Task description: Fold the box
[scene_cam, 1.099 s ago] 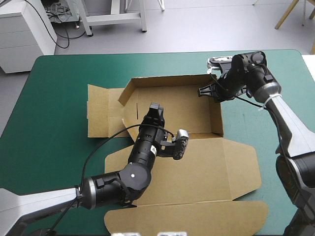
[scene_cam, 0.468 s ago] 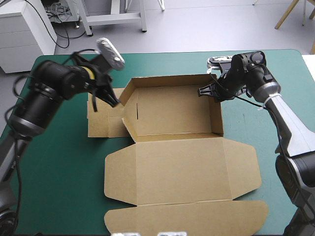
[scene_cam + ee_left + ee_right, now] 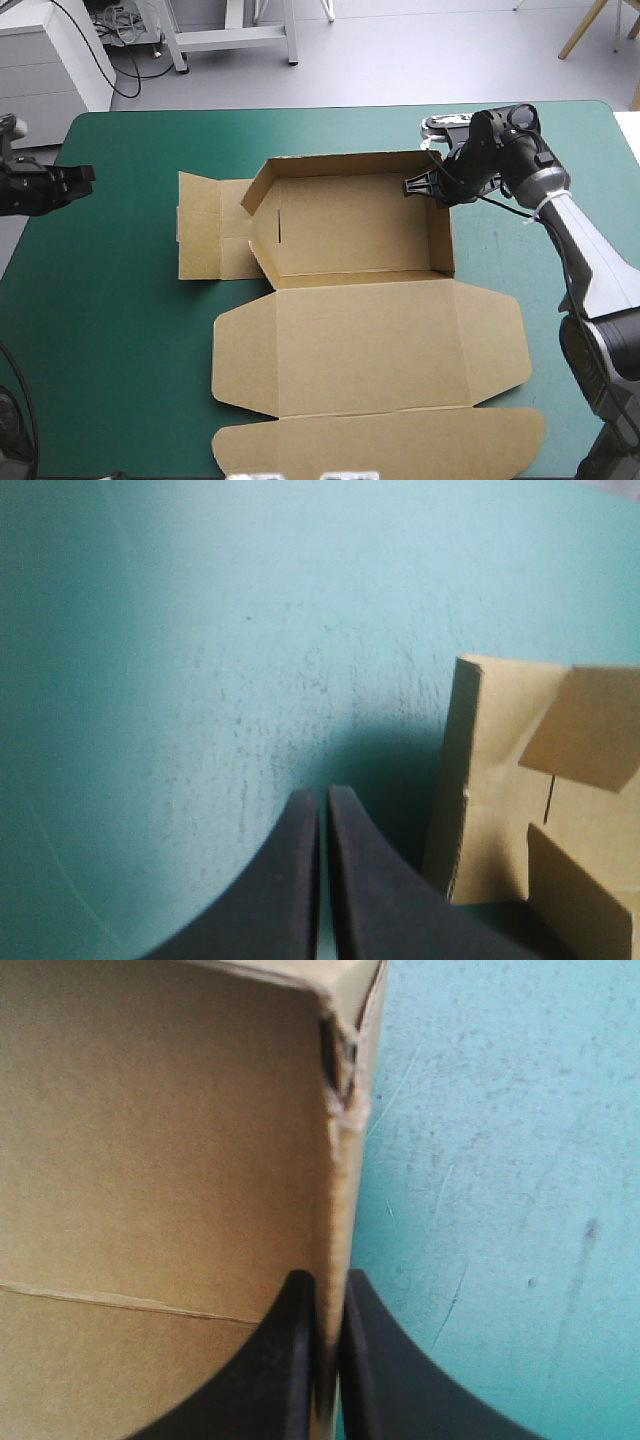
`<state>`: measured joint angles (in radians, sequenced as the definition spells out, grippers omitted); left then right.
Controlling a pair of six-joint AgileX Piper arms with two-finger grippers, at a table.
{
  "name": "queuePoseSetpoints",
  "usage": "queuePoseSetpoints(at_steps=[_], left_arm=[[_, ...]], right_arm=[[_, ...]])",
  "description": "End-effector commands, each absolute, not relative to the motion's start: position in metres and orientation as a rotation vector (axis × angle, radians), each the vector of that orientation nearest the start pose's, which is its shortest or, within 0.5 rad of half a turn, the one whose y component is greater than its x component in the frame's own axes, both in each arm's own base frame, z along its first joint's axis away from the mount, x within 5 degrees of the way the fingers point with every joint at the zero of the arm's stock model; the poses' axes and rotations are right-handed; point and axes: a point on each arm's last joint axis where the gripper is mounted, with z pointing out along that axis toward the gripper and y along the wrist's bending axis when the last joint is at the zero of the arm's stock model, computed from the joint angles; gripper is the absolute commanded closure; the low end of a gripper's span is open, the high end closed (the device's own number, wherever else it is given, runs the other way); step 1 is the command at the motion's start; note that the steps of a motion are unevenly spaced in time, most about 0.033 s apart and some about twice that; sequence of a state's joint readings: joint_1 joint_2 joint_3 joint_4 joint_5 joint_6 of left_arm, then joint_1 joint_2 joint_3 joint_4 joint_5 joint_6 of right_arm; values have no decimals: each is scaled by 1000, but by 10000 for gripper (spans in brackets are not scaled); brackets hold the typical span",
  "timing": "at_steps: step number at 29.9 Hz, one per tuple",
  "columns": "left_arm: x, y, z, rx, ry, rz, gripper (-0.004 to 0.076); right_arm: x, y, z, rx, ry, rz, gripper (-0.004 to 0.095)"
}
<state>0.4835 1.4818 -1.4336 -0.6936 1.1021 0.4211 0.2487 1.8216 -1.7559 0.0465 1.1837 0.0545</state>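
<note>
The brown box [image 3: 350,235] lies mid-table as an open tray. Its far and right walls stand up, and the lid [image 3: 380,345] lies flat on the near side. A left flap [image 3: 205,240] sticks up at a slant from the teal-green cover. My right gripper [image 3: 412,187] is shut on the box's right wall near the far right corner; in the right wrist view the wall's edge [image 3: 343,1160] runs down between the black fingers [image 3: 300,1360]. My left gripper [image 3: 85,178] hovers at the table's left edge, well clear of the box, its fingertips [image 3: 300,830] together on nothing. The left flap [image 3: 500,790] lies ahead of it.
The lid's long curved tuck flap [image 3: 380,440] reaches almost to the table's near edge. Bare teal-green cover [image 3: 120,300] stretches between the left gripper and the box. A narrower strip of cover [image 3: 520,230] lies to the right of the box.
The left arm swung from over the box's middle to the left flap, then back out to the table's left edge. The right gripper kept its hold on the right wall.
</note>
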Motion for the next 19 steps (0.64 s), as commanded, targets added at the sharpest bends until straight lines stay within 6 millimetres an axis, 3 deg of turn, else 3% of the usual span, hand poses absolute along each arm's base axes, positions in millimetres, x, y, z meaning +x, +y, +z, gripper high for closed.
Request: queuePoseSetpoints(at_steps=[1, 7, 15, 19], left_arm=[[287, 108, 382, -467, 2138, -662, 717], [283, 115, 352, -598, 2126, -725, 717], [283, 115, 350, -604, 2125, -724, 717], [283, 115, 350, -604, 2125, -724, 717]], right_arm=[[377, 87, 348, -241, 2694, 113, 927], [389, 62, 341, -175, 2711, 87, 927], [407, 65, 344, -273, 2666, 71, 927], [416, 70, 339, -354, 2654, 104, 882]])
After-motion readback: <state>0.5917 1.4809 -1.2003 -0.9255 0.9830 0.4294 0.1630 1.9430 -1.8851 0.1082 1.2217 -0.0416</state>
